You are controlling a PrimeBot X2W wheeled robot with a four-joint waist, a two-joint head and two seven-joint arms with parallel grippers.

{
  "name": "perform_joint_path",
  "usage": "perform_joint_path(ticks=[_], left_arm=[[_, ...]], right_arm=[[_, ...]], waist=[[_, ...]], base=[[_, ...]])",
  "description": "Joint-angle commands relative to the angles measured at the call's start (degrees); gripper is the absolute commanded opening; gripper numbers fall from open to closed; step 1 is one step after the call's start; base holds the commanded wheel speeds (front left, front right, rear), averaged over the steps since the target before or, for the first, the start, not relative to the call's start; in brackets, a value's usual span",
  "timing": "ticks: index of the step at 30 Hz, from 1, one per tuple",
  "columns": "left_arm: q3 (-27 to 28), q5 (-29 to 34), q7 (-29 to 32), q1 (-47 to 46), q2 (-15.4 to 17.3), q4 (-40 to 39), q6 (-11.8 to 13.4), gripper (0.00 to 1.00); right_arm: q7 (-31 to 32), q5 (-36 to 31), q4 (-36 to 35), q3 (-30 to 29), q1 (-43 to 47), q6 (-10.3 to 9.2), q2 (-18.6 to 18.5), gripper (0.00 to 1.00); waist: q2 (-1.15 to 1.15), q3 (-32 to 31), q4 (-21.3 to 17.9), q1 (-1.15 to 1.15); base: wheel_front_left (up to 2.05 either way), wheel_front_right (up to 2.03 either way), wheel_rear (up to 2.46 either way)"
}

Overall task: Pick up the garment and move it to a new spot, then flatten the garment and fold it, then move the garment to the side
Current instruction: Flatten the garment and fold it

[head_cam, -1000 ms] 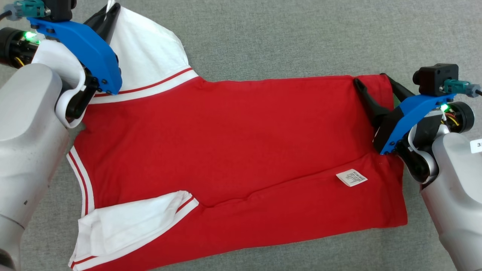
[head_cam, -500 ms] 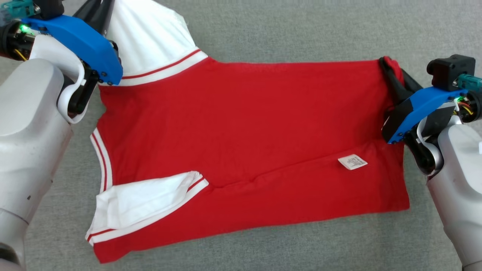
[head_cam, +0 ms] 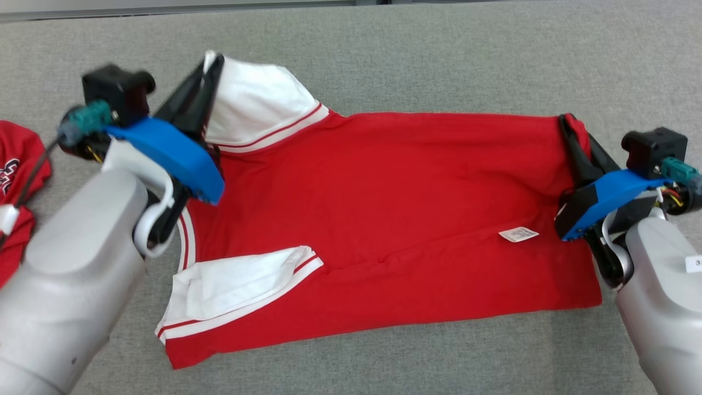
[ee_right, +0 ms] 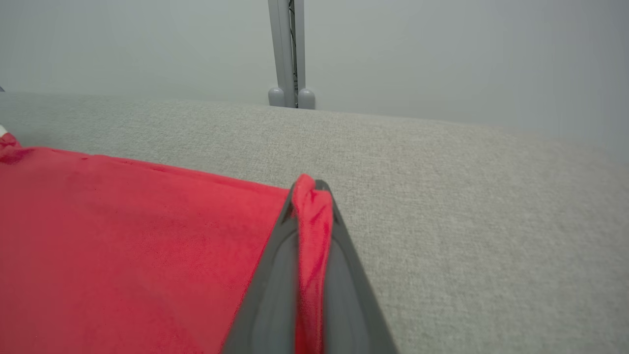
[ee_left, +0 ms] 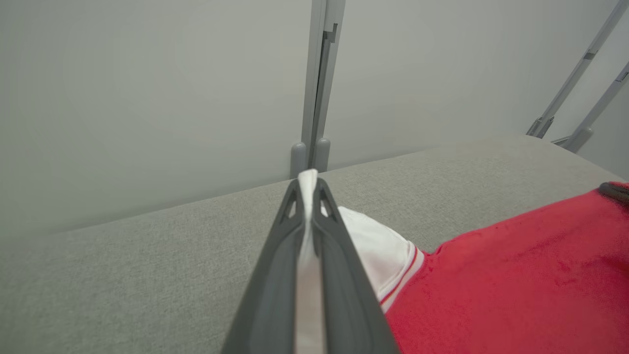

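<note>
The garment (head_cam: 384, 219) is a red shirt with white sleeves and red-striped trim, spread across the grey table with a small white label (head_cam: 518, 235) showing. My left gripper (head_cam: 211, 60) is shut on the far white sleeve (head_cam: 258, 104); white cloth runs between its fingers (ee_left: 277, 275) in the left wrist view. At the other end my right gripper (head_cam: 570, 118) is shut on the far red hem corner, and the red cloth (ee_right: 309, 236) is bunched between its fingers (ee_right: 270, 290). The near sleeve (head_cam: 241, 282) lies folded on the body.
Another red garment (head_cam: 16, 186) with white lettering lies at the left edge of the grey table (head_cam: 439, 55). Pale wall panels and a post (ee_left: 317, 98) stand behind the table's far edge. Metal struts (ee_left: 580, 88) rise at the far right in the left wrist view.
My right gripper has closed on the far hem corner. Both grippers have drawn the garment's far edge up and the garment has shifted right. The camera has also moved, bringing the table's far edge into view.
</note>
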Motion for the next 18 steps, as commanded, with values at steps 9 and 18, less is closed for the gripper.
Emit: perform_joint_path(ticks=[9,18], left_arm=[[0.4,-0.2,-1.8,13.0,5.2,-15.2,7.1,0.0],[0.7,-0.5,-2.3,25.1,8.8,-29.9,15.5,0.0]], right_arm=[[-3.3,-1.0,1.7,-1.4,3.4,0.01,-0.7,0.0],[-4.1,-1.7,0.5,-2.9,6.7,0.01,-0.6,0.0]], waist=[[0.0,-1.3,1.2,0.0],[0.0,-2.3,2.2,0.0]], base=[[0.0,0.0,0.0],[0.0,0.0,0.0]])
